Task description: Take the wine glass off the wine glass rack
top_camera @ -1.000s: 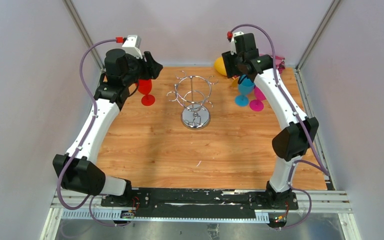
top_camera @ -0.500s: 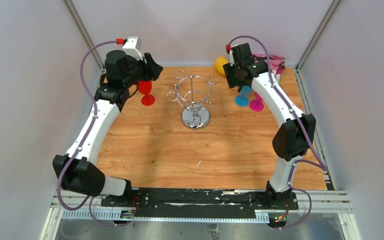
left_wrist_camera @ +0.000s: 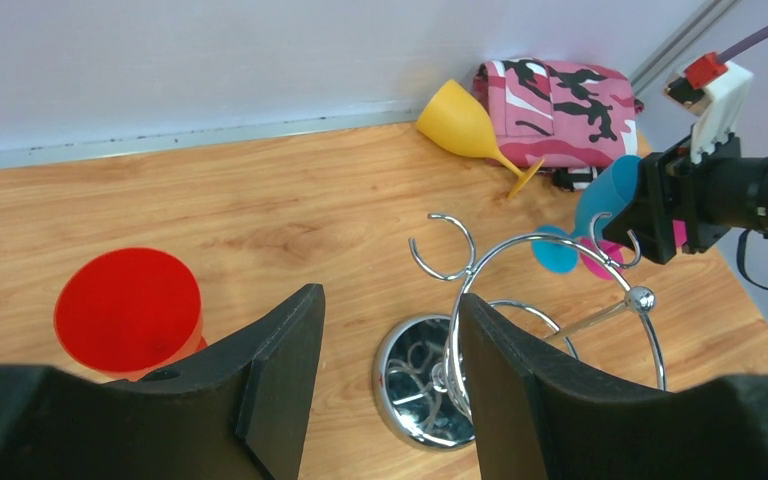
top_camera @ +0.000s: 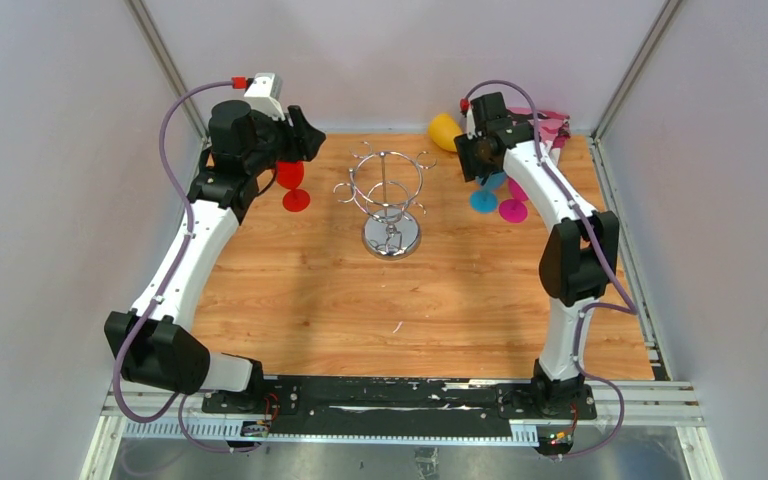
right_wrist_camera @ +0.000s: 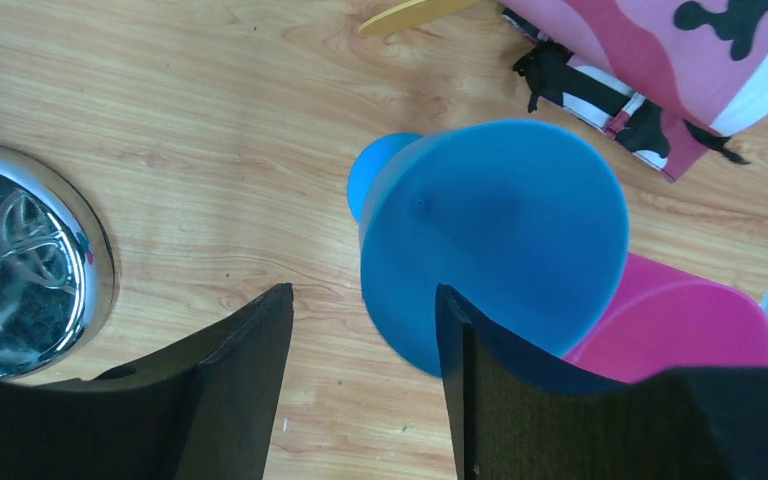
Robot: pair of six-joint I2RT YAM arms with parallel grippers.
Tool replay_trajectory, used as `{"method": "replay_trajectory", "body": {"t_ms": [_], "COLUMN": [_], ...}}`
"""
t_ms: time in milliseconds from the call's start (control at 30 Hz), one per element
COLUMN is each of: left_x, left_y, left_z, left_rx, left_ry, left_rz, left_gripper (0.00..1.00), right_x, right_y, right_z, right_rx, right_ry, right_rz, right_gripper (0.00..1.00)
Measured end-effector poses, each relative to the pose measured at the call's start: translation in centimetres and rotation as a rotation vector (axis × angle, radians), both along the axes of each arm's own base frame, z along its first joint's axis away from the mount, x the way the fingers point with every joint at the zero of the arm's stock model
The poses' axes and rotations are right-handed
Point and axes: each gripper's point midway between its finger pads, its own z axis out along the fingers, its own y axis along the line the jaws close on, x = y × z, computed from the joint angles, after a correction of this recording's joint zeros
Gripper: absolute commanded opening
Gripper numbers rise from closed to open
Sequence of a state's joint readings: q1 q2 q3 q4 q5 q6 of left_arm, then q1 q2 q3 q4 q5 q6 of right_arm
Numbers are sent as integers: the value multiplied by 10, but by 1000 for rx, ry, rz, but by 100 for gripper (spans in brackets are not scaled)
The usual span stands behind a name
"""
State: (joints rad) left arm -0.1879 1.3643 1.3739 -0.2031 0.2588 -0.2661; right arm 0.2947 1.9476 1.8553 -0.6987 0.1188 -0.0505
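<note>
Rack [top_camera: 392, 238] stands between my hands (both spread): red glass [left_wrist_camera: 128, 308] just beside my left hand [left_wrist_camera: 388, 300], blue glass [right_wrist_camera: 495, 255] beneath my right hand [right_wrist_camera: 362, 295].

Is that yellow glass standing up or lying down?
Lying down: the yellow glass rests on its side on the table.

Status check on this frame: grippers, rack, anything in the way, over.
Left gripper open, empty, by the red glass. Right gripper open over the blue glass. Wine glass rack bare, no glass hanging. Pink glass crowds the blue one.
</note>
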Motion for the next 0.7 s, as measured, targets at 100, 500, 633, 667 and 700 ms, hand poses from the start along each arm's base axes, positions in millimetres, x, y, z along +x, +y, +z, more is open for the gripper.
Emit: {"method": "replay_trajectory", "body": {"t_ms": [100,500,633,667,700], "left_x": [0,0,0,0,0], "left_y": [0,0,0,0,0], "left_z": [0,0,0,0,0], "left_rx": [0,0,0,0,0], "left_ry": [0,0,0,0,1], "left_rz": [0,0,0,0,0], "left_gripper": [57,57,57,57,57], "right_x": [2,20,21,21,21], "right_y": [1,7,8,8,8], "right_z": [-11,-15,-13,-14,-14], "right_rx": [11,52,56,57,57], "right_ry": [23,24,20,21,21], "right_rz": [7,23,25,26,26], "right_gripper": [50,29,24,23,21]}}
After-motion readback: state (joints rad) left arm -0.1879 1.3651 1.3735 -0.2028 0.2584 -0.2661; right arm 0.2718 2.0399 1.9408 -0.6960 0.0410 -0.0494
